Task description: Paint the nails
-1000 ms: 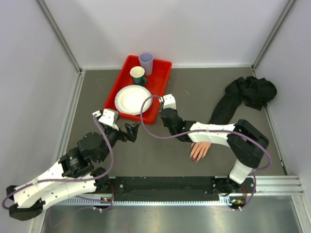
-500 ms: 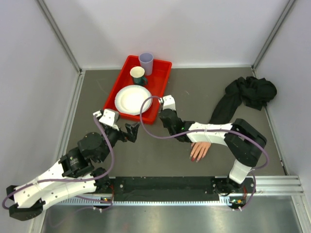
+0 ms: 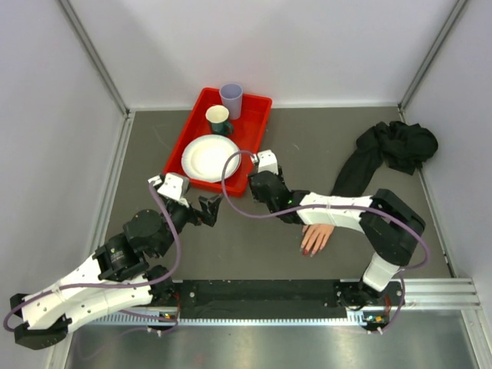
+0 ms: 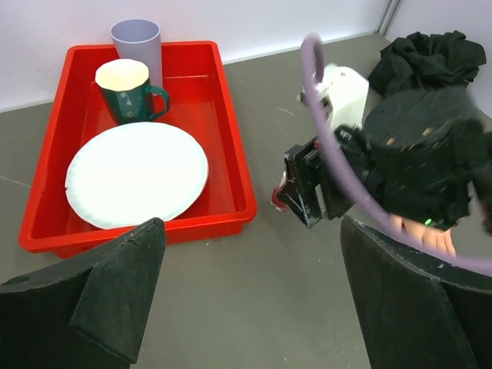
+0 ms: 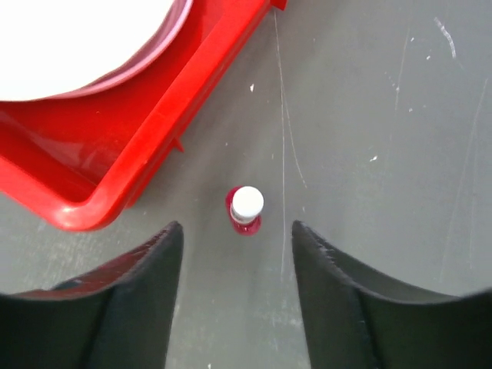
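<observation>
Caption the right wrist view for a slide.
Right gripper, jaws open, lined up on a small red bottle standing beside the red tray corner.

A dark grey table (image 3: 254, 254) fills the middle of the frame, with plain white walls (image 3: 269, 46) at the top and sides

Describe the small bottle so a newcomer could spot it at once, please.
Find the red tray. Just off its near right corner, on the grey table, stands the bottle, below the right gripper. It alone is tiny, red and white-topped.
</observation>
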Controlling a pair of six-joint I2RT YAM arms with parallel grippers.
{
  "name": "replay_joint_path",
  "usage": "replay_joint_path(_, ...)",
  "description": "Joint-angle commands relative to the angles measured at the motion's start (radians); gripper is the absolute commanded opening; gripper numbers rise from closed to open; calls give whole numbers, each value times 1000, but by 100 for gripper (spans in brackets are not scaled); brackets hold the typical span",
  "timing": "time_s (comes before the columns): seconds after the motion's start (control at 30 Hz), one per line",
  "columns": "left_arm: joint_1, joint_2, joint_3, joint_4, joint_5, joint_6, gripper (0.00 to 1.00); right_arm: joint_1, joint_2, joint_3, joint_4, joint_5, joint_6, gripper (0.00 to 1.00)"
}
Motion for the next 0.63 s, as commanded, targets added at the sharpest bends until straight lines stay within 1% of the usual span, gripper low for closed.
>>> replay_joint_path(0.0, 1, 1, 68, 4, 23, -13, 99, -1, -193, 103, -181, -15, 34, 69)
replay_joint_path(0.03, 1, 1, 91, 1, 23, -16, 99, -1, -222, 142, -231, -21, 38, 71)
replay_joint_path(0.07, 1, 1, 106, -4, 30, -17, 99, 2, -253, 159, -287, -24, 44, 76)
replay_joint_path(0.1, 0, 2, 121, -8, 32, -19, 99, 3, -329, 176, -381, -28, 52, 79)
replay_joint_path(0.13, 1, 4, 152, -11, 33, -20, 99, 3, -366, 203, -429, -36, 55, 81)
replay_joint_path(0.2, 0, 10, 181, -5, 33, -22, 99, 3, -460, 216, -496, -39, 57, 91)
replay_joint_path(0.23, 1, 11, 209, 5, 37, -20, 99, 4, -545, 232, -577, -35, 57, 96)
replay_joint_path(0.27, 0, 14, 221, 12, 37, -19, 99, 3, -580, 248, -619, -16, 52, 99)
replay_joint_path(0.37, 1, 28, 267, 42, 49, -10, 99, 3, -684, 344, -817, 40, 38, 99)
replay_joint_path(0.43, 1, 40, 302, 55, 72, 3, 99, 1, -738, 408, -883, 45, 8, 99)
replay_joint_path(0.47, 1, 56, 316, 61, 76, 4, 99, 2, -802, 418, -918, 39, -6, 99)
replay_joint_path(0.6, 1, 106, 385, 64, 104, 24, 99, 3, -954, 430, -896, 19, -92, 99)
